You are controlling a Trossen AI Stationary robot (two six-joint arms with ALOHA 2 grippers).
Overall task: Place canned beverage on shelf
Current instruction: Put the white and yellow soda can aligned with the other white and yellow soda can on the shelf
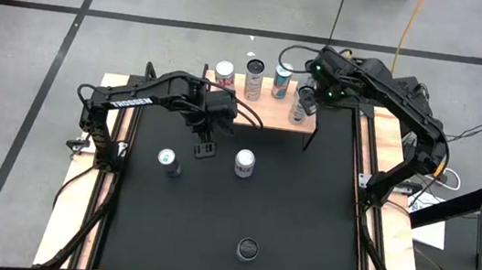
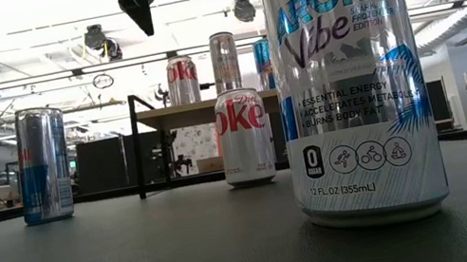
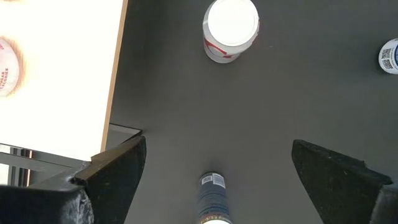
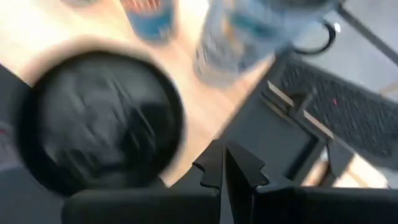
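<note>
The shelf (image 1: 262, 112) is a low wooden table at the far middle of the black mat. Three cans (image 1: 254, 72) stand on it in a row, and a grey can (image 1: 298, 111) stands at its right end. My right gripper (image 1: 309, 94) hovers shut above that end (image 4: 224, 167); the right wrist view is blurred and shows its tips clear of the cans. My left gripper (image 1: 205, 150) hangs open and high over the mat (image 3: 217, 186), between a slim blue can (image 1: 168, 160) and a Diet Coke can (image 1: 244, 162), both upright.
A Celsius can (image 1: 248, 248) stands alone near the mat's front edge and fills the low view (image 2: 352, 81). A dark round blurred shape (image 4: 99, 118) lies close to my right gripper; I cannot tell what it is. Bare mat lies between the loose cans.
</note>
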